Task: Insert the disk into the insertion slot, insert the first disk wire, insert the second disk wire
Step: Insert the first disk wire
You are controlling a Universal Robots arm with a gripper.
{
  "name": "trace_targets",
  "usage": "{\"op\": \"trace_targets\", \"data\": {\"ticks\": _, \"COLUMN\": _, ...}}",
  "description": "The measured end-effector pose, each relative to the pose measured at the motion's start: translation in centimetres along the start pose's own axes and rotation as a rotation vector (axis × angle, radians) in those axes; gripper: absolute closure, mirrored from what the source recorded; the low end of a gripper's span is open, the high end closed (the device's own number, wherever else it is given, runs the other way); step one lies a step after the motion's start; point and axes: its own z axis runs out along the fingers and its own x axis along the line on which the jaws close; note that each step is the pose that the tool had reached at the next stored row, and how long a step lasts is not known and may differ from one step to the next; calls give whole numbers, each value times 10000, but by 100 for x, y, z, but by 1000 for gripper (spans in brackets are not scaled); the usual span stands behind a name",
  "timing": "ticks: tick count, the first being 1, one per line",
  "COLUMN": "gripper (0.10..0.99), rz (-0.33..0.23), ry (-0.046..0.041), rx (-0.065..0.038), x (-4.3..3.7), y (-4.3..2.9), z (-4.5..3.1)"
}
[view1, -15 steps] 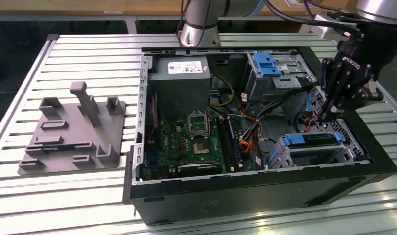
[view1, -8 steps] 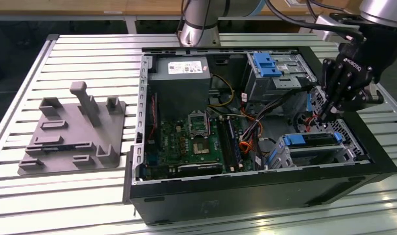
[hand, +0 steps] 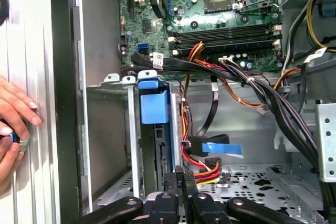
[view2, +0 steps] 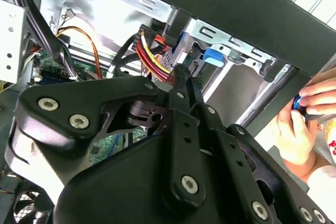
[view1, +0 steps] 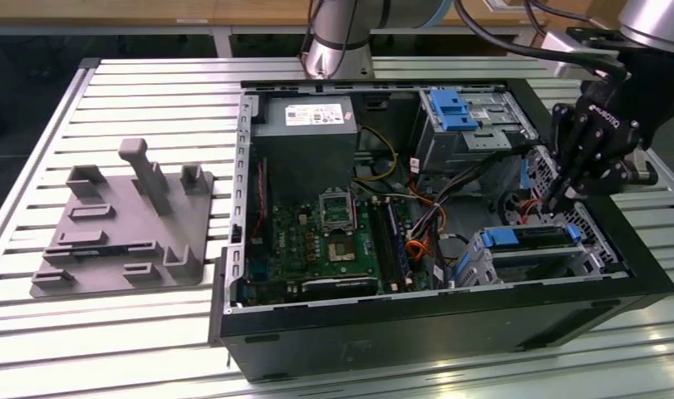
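Observation:
The disk [view1: 525,237], in its blue carrier, sits inside the insertion slot [view1: 542,264], a perforated metal cage at the case's corner on the exterior view's right. Both wrist views show the carrier's blue tab [hand: 154,103] [view2: 212,56] at the cage mouth [hand: 131,129]. My gripper [view1: 561,198] hangs just above the disk's back end, fingers together [hand: 181,176] [view2: 181,74]. A red, yellow and black wire bundle [hand: 202,170] [view2: 152,56] ends right beside the fingertips. I cannot tell whether they pinch its plug. A black cable with a blue label [hand: 223,149] lies close by.
A larger metal bay with a blue latch [view1: 461,112] stands at the case's back. The motherboard [view1: 326,237] and power supply [view1: 303,125] fill the middle. A grey fixture plate [view1: 120,224] lies on the exterior view's left. A person's hand [hand: 13,124] [view2: 299,124] rests outside the case wall.

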Motion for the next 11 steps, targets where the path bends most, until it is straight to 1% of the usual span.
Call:
{"op": "trace_targets", "data": {"ticks": 2, "gripper": 922, "rz": -3, "ry": -45, "rx": -2, "x": 23, "y": -2, "z": 3}}
{"op": "trace_targets", "data": {"ticks": 3, "gripper": 922, "rz": -4, "ry": -101, "rx": -2, "x": 36, "y": -3, "z": 6}}
{"op": "trace_targets", "data": {"ticks": 5, "gripper": 922, "rz": -7, "ry": -263, "rx": 10, "x": 64, "y": -5, "z": 10}}
{"op": "trace_targets", "data": {"ticks": 9, "gripper": 922, "rz": -19, "ry": -676, "rx": 26, "x": 117, "y": -10, "z": 18}}
{"op": "trace_targets", "data": {"ticks": 10, "gripper": 922, "rz": -22, "ry": -761, "rx": 24, "x": 133, "y": -12, "z": 21}}
{"op": "trace_targets", "data": {"ticks": 11, "gripper": 922, "rz": -24, "ry": -830, "rx": 22, "x": 151, "y": -13, "z": 24}}
